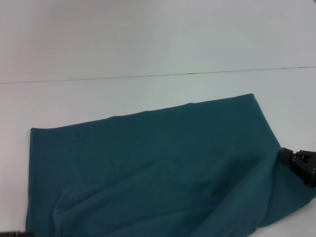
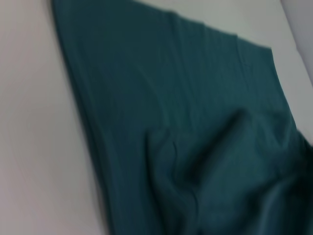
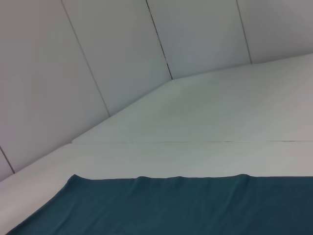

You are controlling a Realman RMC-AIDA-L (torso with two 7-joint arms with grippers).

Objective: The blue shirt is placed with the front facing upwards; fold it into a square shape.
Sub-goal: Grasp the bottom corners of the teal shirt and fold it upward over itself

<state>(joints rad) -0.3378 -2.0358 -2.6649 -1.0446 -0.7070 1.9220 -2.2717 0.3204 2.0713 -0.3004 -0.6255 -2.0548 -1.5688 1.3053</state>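
Closest to my head camera lies the blue shirt (image 1: 148,173), a big dark teal sheet spread over the near half of the white tabletop (image 1: 123,98) and running off the lower edge of that view. I see no lettering or neckline on the side facing up, only plain cloth. Its far edge slants from a corner on my left up to a higher corner on my right, and its left edge is straight. Soft ridges and a diagonal crease run through the near middle of the cloth, and the left wrist view shows that same fabric (image 2: 186,127) bunched into deeper folds at one end while the rest lies flat against the pale surface (image 2: 34,147). From the right wrist view I get the shirt's edge (image 3: 161,205) lying flat, with a small ripple along it, and bare tabletop (image 3: 195,127) beyond it up to the panelled wall (image 3: 98,58). Smaller, at the shirt's right edge, sits the right pincer (image 1: 285,157), black, pressed against the cloth where it puckers; it is clenched. Smallest, a dark sliver of the left pincer (image 1: 15,233) shows at the bottom left corner, state unclear.
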